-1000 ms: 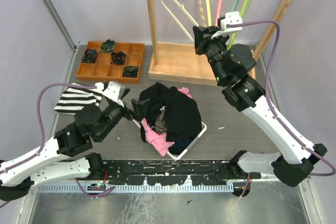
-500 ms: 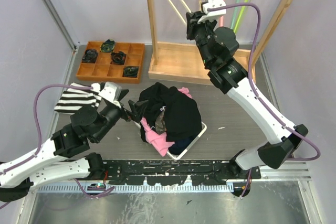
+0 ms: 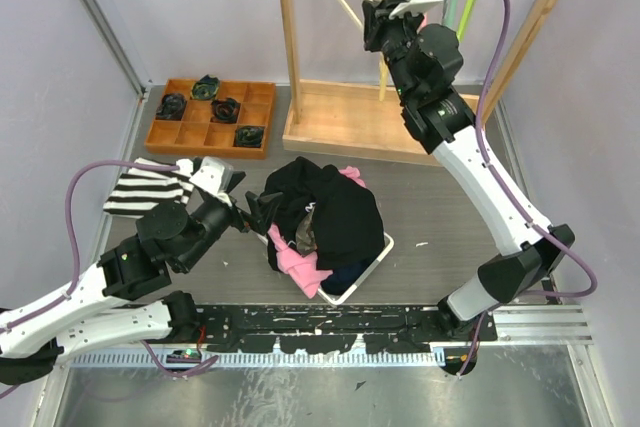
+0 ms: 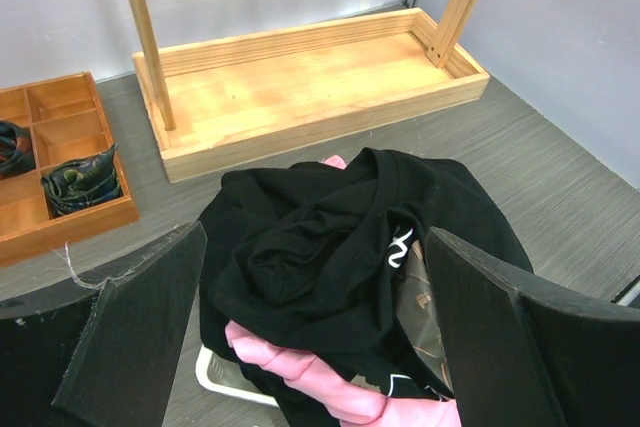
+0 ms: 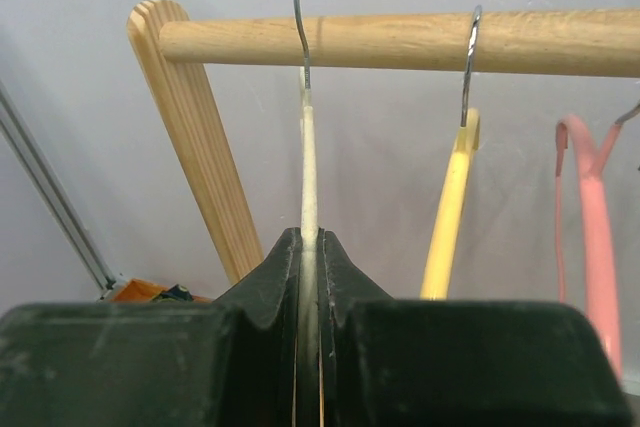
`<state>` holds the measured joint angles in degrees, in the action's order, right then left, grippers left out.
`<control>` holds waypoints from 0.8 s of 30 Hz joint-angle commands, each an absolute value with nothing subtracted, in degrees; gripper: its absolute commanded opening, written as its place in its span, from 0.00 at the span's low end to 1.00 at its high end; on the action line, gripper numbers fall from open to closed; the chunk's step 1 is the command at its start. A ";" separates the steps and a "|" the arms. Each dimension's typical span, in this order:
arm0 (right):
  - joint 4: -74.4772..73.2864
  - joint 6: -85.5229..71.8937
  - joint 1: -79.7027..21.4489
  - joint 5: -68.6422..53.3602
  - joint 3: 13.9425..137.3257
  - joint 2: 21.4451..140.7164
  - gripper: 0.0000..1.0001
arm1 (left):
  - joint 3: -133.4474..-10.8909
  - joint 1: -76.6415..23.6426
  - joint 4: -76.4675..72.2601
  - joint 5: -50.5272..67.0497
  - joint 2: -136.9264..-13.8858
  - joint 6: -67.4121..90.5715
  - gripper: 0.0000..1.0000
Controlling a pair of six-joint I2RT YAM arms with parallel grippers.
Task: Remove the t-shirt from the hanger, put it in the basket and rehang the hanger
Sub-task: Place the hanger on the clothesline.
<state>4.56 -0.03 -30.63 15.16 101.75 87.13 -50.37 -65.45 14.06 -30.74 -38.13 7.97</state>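
My right gripper [image 5: 310, 243] has risen to the rail [image 5: 400, 42], clamped on the cream hanger [image 5: 309, 167]; releasing before the hook seats could drop it.

The light is soft and falls from overhead, so the grey woven table top [image 3: 440, 207] carries only faint shadows, and the brushed metal sheet along its near edge [image 3: 300, 397] shows a dull sheen. The heap of black clothing [image 4: 330, 237] swallows most fold detail. Close to the lenses, the broad black fingers [image 4: 130, 337] in the left wrist view and the equally broad black fingers [image 5: 420, 357] in the right wrist view look soft, while the round wooden rail [image 5: 400, 42] is crisp.
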 commanded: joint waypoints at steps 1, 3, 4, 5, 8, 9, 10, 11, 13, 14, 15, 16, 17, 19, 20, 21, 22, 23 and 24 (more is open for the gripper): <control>5.84 -3.55 -29.52 10.36 105.56 88.15 0.01 | -51.00 -65.48 13.83 -31.88 -37.75 7.91 0.98; 5.24 -4.39 -29.19 10.08 105.56 88.62 0.01 | -50.98 -65.48 13.84 -31.98 -37.62 7.87 0.98; 4.80 -4.55 -29.18 9.98 105.57 88.87 0.01 | -51.02 -65.48 13.89 -31.99 -37.66 7.85 0.98; 4.37 -4.77 -29.10 9.94 105.56 89.06 0.01 | -51.06 -65.53 13.99 -31.98 -37.62 7.83 0.98; 3.13 -5.63 -29.01 9.85 105.28 89.47 0.01 | -51.31 -65.48 14.24 -31.99 -37.62 7.82 0.98; 2.93 -5.82 -29.00 9.78 105.03 89.47 0.01 | -51.25 -65.52 14.24 -31.99 -37.67 7.82 0.98; 2.74 -6.12 -29.00 9.68 104.56 89.35 0.01 | -51.31 -65.55 14.13 -32.03 -37.62 7.78 0.98; 2.61 -6.40 -29.03 9.63 103.98 89.12 0.01 | -51.34 -65.49 14.01 -31.96 -37.63 7.77 0.98; 2.68 -6.80 -29.00 9.58 102.18 88.24 0.09 | -51.32 -65.50 13.92 -31.98 -37.70 7.79 0.98; 2.86 -6.99 -29.00 9.66 101.10 87.52 0.17 | -51.30 -65.48 13.85 -31.99 -37.79 7.80 0.98; 3.05 -7.42 -29.01 9.60 99.29 86.73 0.29 | -51.18 -65.48 13.74 -31.99 -37.86 7.74 0.98; 3.15 -7.83 -29.05 9.66 98.04 85.88 0.40 | -51.20 -65.48 13.56 -32.06 -38.00 7.76 0.98; 3.16 -8.11 -29.01 9.67 96.79 84.56 0.48 | -51.24 -65.48 13.49 -32.20 -38.17 7.74 0.98; 3.16 -8.46 -29.00 9.91 94.20 82.29 0.66 | -51.50 -65.48 13.43 -32.56 -38.72 7.86 0.98; 3.15 -8.62 -29.05 10.07 92.96 80.94 0.79 | -51.58 -65.48 13.43 -32.86 -38.95 8.07 0.98; 3.04 -8.81 -29.06 10.03 91.77 79.55 0.88 | -51.60 -65.48 13.45 -33.05 -39.14 8.35 0.98; 2.73 -8.86 -29.09 9.94 90.67 77.93 0.95 | -51.67 -65.48 13.45 -33.27 -39.36 8.58 0.98; 2.58 -9.09 -29.09 9.93 89.30 76.29 0.99 | -51.80 -65.48 13.40 -33.38 -39.53 8.78 0.98; 2.48 -9.34 -29.09 9.89 87.68 74.39 1.00 | -51.85 -65.49 13.38 -33.43 -39.62 8.96 0.98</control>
<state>0.54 -7.99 -29.12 10.04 90.61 83.22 -50.39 -65.45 14.20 -32.10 -39.20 8.14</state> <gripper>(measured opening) 0.964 0.980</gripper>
